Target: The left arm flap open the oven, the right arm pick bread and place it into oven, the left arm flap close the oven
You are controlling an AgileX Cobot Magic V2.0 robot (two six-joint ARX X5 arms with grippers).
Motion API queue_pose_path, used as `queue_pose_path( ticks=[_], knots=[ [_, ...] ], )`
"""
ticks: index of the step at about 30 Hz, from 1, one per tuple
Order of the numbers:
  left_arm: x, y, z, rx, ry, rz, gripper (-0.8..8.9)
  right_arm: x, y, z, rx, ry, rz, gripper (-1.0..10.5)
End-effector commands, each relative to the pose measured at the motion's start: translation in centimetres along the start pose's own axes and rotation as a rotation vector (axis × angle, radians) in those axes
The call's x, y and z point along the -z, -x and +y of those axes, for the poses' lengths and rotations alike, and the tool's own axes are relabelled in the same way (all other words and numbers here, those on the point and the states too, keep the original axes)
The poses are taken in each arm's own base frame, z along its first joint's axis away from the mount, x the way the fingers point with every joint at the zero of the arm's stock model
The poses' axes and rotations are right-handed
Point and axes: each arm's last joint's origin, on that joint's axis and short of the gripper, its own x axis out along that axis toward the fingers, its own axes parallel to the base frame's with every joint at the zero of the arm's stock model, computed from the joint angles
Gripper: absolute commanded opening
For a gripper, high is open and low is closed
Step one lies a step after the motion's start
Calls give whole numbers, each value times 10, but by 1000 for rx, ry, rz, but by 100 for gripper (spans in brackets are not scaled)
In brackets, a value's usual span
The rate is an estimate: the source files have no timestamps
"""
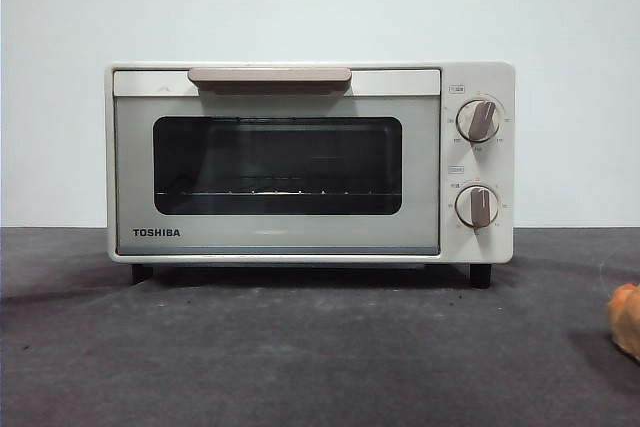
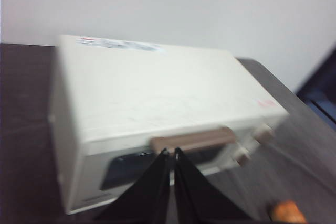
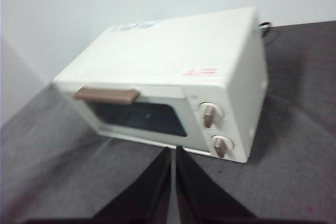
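Oven (image 1: 310, 162) is standing mid-table, door shut, handle (image 1: 269, 78) untouched. Bread (image 1: 627, 317) is lying near right. Left gripper (image 2: 171, 153) and right gripper (image 3: 173, 150) are hovering above, jaws pressed together, presumably awaiting door opening.

Oven (image 1: 310, 162) on desk (image 1: 300, 357), door shut, ahead of both end effectors, backed by wall (image 1: 400, 7). Bread (image 1: 626, 319) on desk, right-front of oven, apart, lower than left end effector (image 2: 171, 153).
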Motion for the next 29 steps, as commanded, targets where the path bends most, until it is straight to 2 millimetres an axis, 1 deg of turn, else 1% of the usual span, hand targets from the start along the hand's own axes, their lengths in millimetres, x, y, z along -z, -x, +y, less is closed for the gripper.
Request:
queue_pose_path(
  ticks=[1, 3, 7, 14, 16, 17, 18, 19, 21, 23, 24, 29],
  knots=[
    [-8, 3, -10, 64, -129, 1, 16, -8, 1, 7, -50, 111, 11, 12],
    [-6, 3, -14, 125, -158, 22, 16, -10, -1, 9, -76, 127, 23, 12],
    [-2, 3, -19, 218, -157, 64, 18, -11, -2, 11, -95, 143, 27, 12],
    [-1, 3, -20, 228, -159, 63, 30, -11, -2, 11, -93, 143, 26, 18],
    [-2, 3, -21, 229, -162, 56, 40, -11, -2, 11, -92, 141, 26, 77],
    [-3, 3, -21, 230, -163, 53, 73, -11, -2, 11, -91, 138, 26, 132],
    [-3, 3, -21, 230, -164, 50, 137, -11, -2, 11, -88, 132, 26, 195],
    [-3, 3, -21, 228, -165, 49, 210, -11, -2, 11, -85, 123, 25, 252],
    [-3, 3, -20, 223, -164, 48, 400, -11, -2, 11, -85, 113, 26, 368],
    [-3, 3, -20, 223, -164, 49, 516, -11, -2, 11, -85, 113, 26, 436],
    [-3, 3, -20, 223, -163, 49, 537, -11, -2, 11, -85, 112, 26, 457],
    [-3, 3, -20, 223, -164, 48, 534, -11, -2, 11, -84, 75, 29, 474]
  ],
)
